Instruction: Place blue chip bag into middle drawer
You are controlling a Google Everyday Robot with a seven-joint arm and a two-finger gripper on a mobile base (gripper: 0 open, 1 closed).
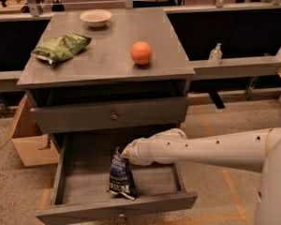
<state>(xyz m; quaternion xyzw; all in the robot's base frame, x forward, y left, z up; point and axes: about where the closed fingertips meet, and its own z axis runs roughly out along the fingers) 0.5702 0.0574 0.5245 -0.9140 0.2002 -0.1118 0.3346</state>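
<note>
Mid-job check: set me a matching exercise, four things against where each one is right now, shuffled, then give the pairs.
1 blue chip bag
2 orange
3 green chip bag
4 claw

A cabinet top, left part
B at the blue chip bag's upper end, above the middle drawer
C upright inside the open middle drawer
D cabinet top, right of centre

Pairs: 1-C, 2-D, 3-A, 4-B

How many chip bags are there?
2. The green chip bag lies on the cabinet top's left; the blue chip bag stands in the open middle drawer, its top at the gripper. The closed drawer might hide more.
</note>
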